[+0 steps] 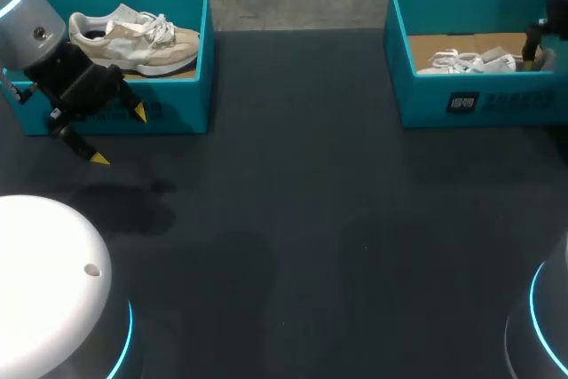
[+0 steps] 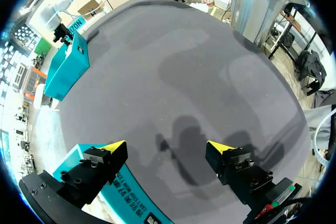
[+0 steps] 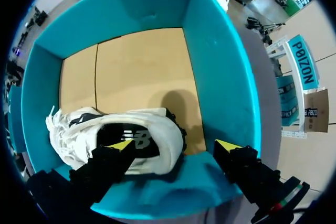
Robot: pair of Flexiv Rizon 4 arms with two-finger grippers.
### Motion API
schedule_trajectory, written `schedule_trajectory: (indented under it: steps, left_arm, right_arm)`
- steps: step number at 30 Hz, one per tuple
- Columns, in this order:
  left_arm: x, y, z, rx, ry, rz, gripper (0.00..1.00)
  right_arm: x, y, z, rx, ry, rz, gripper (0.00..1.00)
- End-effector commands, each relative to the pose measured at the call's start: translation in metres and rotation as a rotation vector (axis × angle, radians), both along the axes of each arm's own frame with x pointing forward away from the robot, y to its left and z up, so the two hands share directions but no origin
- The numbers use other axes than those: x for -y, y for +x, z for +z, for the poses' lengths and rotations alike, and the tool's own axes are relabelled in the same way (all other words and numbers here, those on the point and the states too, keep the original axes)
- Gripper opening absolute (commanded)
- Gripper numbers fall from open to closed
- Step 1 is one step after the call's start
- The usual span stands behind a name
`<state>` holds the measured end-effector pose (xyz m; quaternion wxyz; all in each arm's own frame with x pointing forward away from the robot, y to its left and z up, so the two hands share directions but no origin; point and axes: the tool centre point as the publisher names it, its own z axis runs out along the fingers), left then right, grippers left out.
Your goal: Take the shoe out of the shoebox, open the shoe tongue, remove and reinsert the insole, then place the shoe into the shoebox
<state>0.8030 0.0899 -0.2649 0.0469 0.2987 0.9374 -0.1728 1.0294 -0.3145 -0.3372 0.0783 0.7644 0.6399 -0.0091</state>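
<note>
Dark tabletop (image 1: 302, 219) is filling most of the head view, with a teal shoebox in each upper corner. The left shoebox (image 1: 191, 59) at upper left is holding a beige shoe (image 1: 133, 37). The right shoebox (image 1: 497, 104) at upper right is holding the white shoe (image 1: 466, 62), lying low on its cardboard floor.

The right gripper (image 3: 174, 145) is hanging over that right box with its fingers spread wide and nothing in them. In its wrist view one yellow tip is sitting above the shoe's dark collar opening, and the other is off the shoe, close to the box's side wall. The left gripper (image 1: 120, 135) is also gaping wide and empty, hovering over the table just in front of the left box.

The step in hand looks to be setting the white shoe down in the box and releasing it. To do it well, the right gripper is probably needing to stay wide open, so both fingers are coming clear of the shoe without one grazing the wall. It would then rise straight up, empty, until the fingers are clearing the rim, leaving the shoe in the box.
</note>
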Motion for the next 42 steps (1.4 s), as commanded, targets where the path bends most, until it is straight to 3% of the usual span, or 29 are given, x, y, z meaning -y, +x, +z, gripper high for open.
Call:
schedule_trajectory:
  steps: [1, 14, 26, 35, 42]
  left_arm:
    - [0.0, 0.0, 0.001, -0.002, 0.004, -0.001, 1.0]
    - [0.0, 0.0, 0.001, -0.002, 0.004, -0.001, 1.0]
    - [0.0, 0.0, 0.001, -0.002, 0.004, -0.001, 1.0]
    - [0.0, 0.0, 0.001, -0.002, 0.004, -0.001, 1.0]
    - [0.0, 0.0, 0.001, -0.002, 0.004, -0.001, 1.0]
  right_arm:
    - [-0.008, -0.002, 0.02, -0.015, -0.018, -0.013, 1.0]
    - [-0.03, -0.015, 0.063, -0.021, 0.082, -0.012, 1.0]
    - [-0.07, -0.061, 0.099, -0.029, 0.099, -0.026, 1.0]
    - [-0.093, -0.084, 0.114, -0.033, 0.116, -0.03, 1.0]
    - [-0.093, -0.084, 0.114, -0.033, 0.116, -0.03, 1.0]
